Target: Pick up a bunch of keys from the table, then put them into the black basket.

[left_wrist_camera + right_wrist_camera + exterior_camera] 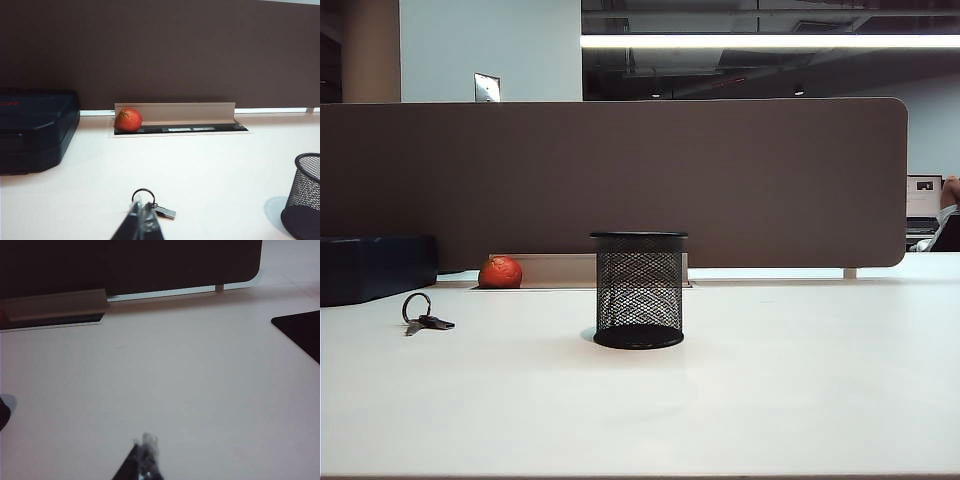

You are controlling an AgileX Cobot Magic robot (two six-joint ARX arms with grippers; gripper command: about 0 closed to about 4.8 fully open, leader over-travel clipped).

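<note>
Lying flat on the wide white table (770, 400), the small metal key ring with dark keys (421, 316) rests left of the black wire-mesh cylindrical basket (639, 290), well apart from it. Nothing shows through the basket's mesh. Only the wrist views show the arms: the left end effector (141, 217), pressed together, hangs just before the keys; the right end effector (144, 455), also closed, hangs over bare table. An orange-red round fruit (500, 272) sits near a dark blue-black rectangular box (375, 268).

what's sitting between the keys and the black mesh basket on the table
Nothing visible. The small metal ring of dark keys lies on the plain white table, with bare surface across to the black wire-mesh basket. The orange-red round fruit sits farther back, off that path.
</note>
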